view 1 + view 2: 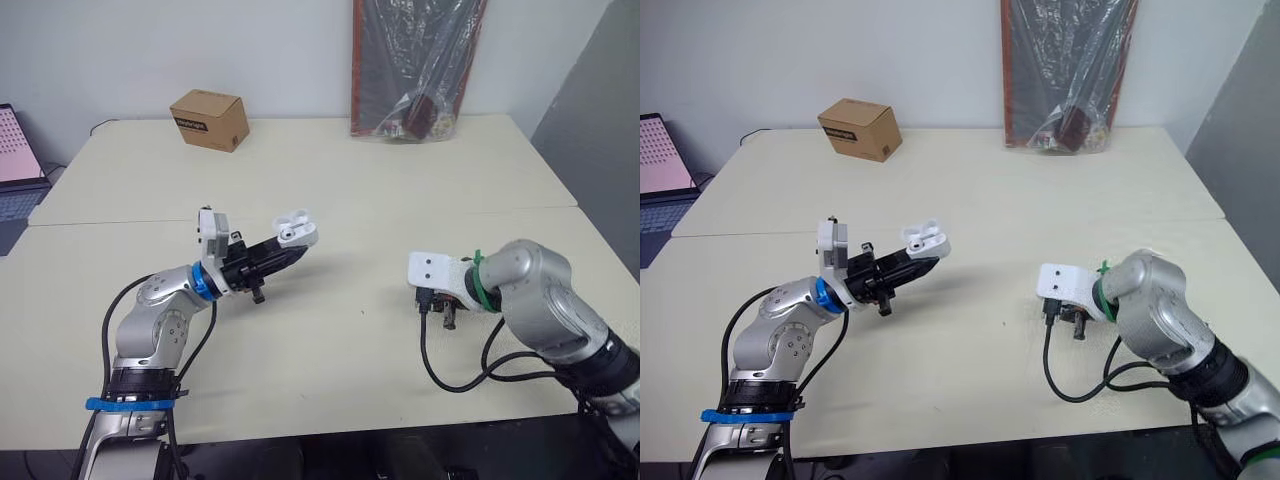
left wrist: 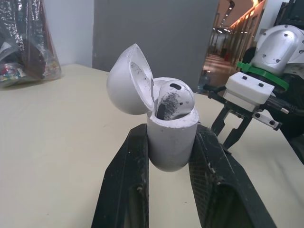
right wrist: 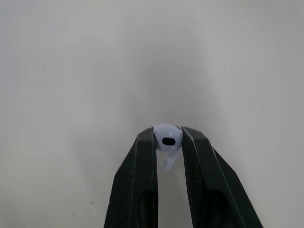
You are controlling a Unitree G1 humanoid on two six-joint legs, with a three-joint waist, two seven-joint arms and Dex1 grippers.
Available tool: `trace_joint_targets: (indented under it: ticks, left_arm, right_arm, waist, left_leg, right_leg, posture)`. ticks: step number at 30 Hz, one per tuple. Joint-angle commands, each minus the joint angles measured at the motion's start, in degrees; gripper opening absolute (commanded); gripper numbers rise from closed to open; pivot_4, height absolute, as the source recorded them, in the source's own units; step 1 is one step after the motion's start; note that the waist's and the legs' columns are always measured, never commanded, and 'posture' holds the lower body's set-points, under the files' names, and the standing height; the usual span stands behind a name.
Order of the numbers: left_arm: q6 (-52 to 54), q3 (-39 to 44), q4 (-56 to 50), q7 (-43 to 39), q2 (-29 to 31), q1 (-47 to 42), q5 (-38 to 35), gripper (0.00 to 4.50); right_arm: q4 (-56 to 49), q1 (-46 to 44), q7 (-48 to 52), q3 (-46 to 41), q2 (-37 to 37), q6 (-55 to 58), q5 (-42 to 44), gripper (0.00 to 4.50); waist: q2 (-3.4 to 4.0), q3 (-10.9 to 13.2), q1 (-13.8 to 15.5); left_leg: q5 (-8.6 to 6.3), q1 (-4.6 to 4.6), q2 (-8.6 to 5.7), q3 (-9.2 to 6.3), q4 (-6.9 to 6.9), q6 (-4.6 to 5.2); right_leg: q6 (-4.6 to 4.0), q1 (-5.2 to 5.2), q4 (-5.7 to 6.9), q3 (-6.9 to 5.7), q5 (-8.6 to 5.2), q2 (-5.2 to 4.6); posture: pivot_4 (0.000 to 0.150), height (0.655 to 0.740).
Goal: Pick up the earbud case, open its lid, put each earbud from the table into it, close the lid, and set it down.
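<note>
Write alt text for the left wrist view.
The left gripper clamps a white earbud case, its lid hinged open and one earbud seated inside. Beyond it, the right gripper hangs over the beige table.

- I take this for an office or lab room: plain cream tables point(image 1: 330, 350) pushed edge to edge under a bare white wall point(image 1: 280, 50).
- An open laptop point(image 1: 18, 170) sits at the far left edge.
- A cardboard box point(image 1: 209, 119) stands upper left, and a plastic-wrapped bundle point(image 1: 415, 65) leans top centre.
- A grey partition point(image 1: 600, 110) is on the right, and my left wrist view shows a lit corridor point(image 2: 228, 33) upper right.
</note>
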Motion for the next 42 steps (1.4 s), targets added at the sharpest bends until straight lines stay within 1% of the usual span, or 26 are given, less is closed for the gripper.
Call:
trace_joint_targets:
  ticks: [1, 2, 5, 8, 12, 20, 26, 32, 42]
  left_arm:
    - [-1.7, 0.3, 0.5, -1.1, 0.0, -1.5, 0.3, 0.76]
    - [-1.8, 0.3, 0.8, -1.3, 0.0, -1.6, 0.3, 0.76]
    - [-2.4, 0.2, 1.8, -1.8, -0.2, -2.0, 0.9, 0.76]
    - [-2.8, 0.0, 2.7, -2.1, -0.2, -2.5, 1.1, 0.76]
    - [-3.0, -0.2, 3.8, -2.8, 0.0, -3.1, 1.3, 0.76]
    - [-2.5, -0.9, 5.1, -4.1, -0.2, -4.7, 2.0, 0.76]
    - [-1.1, -1.7, 4.9, -4.4, -0.4, -5.6, 1.5, 0.76]
    - [0.0, -2.1, 5.1, -4.6, -0.3, -6.3, 1.7, 0.76]
    - [0.9, -2.2, 4.9, -4.6, -0.5, -7.2, 1.7, 0.76]
  right_arm:
    - [-7.5, 2.6, -9.0, -11.4, 11.2, 0.5, 7.1, 0.38]
    - [-8.0, 3.1, -10.7, -12.8, 13.2, 0.6, 8.1, 0.38]
    - [-11.3, 3.8, -15.3, -18.4, 22.7, 4.7, 14.2, 0.38]
    - [-13.9, 3.4, -18.8, -21.3, 29.0, 7.2, 19.5, 0.38]
    - [-14.7, 0.9, -23.2, -23.3, 33.4, 13.3, 25.0, 0.38]
    - [-12.9, -5.0, -33.0, -21.2, 36.0, 13.9, 29.4, 0.38]
    - [-10.4, -7.9, -38.8, -15.8, 33.7, 10.6, 29.0, 0.38]
    - [-6.5, -10.9, -41.8, -15.3, 34.2, 7.6, 30.9, 0.38]
    - [-1.5, -11.3, -44.4, -11.9, 32.1, 1.2, 31.3, 0.38]
  waist:
    - [0.01, 0.0, -0.2]
    - [0.03, 0.0, -0.2]
    - [0.02, 0.0, -0.1]
    - [0.02, 0.0, 0.0]
    - [0.03, 0.0, 0.0]
    - [0.05, 0.0, -0.3]
    - [0.05, 0.0, -0.6]
    - [0.05, 0.0, -0.8]
    - [0.05, 0.0, -0.9]
  left_leg:
    - [0.00, 0.01, 0.01, 0.00, -0.03, 0.00]
    - [0.00, 0.01, 0.04, -0.03, -0.02, 0.00]
    - [0.01, 0.01, 0.02, -0.06, 0.03, -0.01]
    - [0.01, 0.03, -0.01, -0.04, 0.03, -0.01]
    - [0.01, 0.02, 0.01, -0.06, 0.00, -0.01]
    - [0.01, 0.01, 0.02, -0.05, -0.04, -0.01]
    - [0.01, 0.00, 0.01, -0.05, -0.06, -0.01]
    - [0.01, 0.00, 0.02, -0.05, -0.06, 0.00]
    - [0.00, -0.02, 0.01, -0.05, -0.08, 0.00]
  right_leg:
    - [0.00, -0.02, 0.02, 0.01, 0.00, 0.02]
    - [0.00, -0.02, 0.05, -0.01, 0.00, 0.05]
    - [0.00, 0.03, 0.03, -0.04, 0.00, 0.04]
    - [0.00, 0.04, 0.04, -0.02, 0.00, 0.03]
    - [-0.01, 0.02, 0.04, -0.04, 0.00, 0.03]
    - [-0.01, -0.01, 0.03, -0.04, 0.00, 0.04]
    - [-0.01, -0.01, 0.03, -0.04, 0.00, 0.03]
    - [-0.01, -0.02, 0.03, -0.04, 0.00, 0.03]
    - [-0.01, -0.03, 0.01, -0.03, 0.00, 0.02]
  posture:
    - [0.150, 0.7400]
    - [0.150, 0.7400]
    - [0.150, 0.7400]
    - [0.150, 0.7400]
    - [0.150, 0.7400]
    - [0.150, 0.7400]
    - [0.150, 0.7400]
    - [0.150, 0.7400]
    - [0.150, 0.7400]
